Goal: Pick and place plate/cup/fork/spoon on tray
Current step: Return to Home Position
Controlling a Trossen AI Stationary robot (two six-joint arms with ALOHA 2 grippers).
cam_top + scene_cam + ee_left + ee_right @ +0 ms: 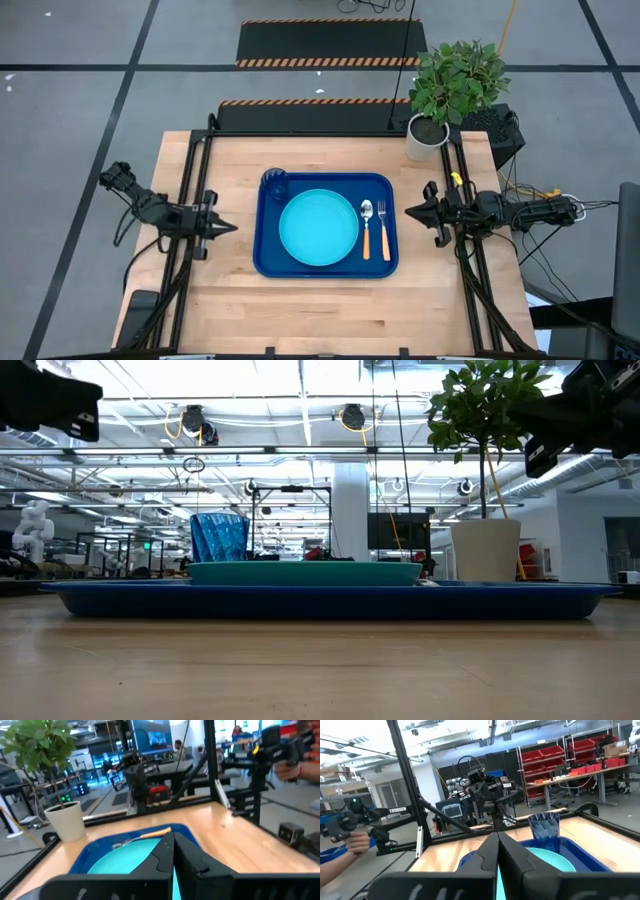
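- While both arms waited at the table's [330, 310] sides, the dark blue tray [268, 262] lay in its middle.
- The light cyan plate [318, 228] sat centred in the tray.
- The blue cup [275, 184] stood in the tray's far left corner, just beside the plate.
- The spoon [366, 227] and fork [382, 228] lay side by side right of the plate.
- The left tool [228, 228] was pressed together, empty, left of the tray.
- The right tool [410, 211] was likewise pressed together, empty, right of the tray.
- A potted plant [450, 85] stood at the far right corner.
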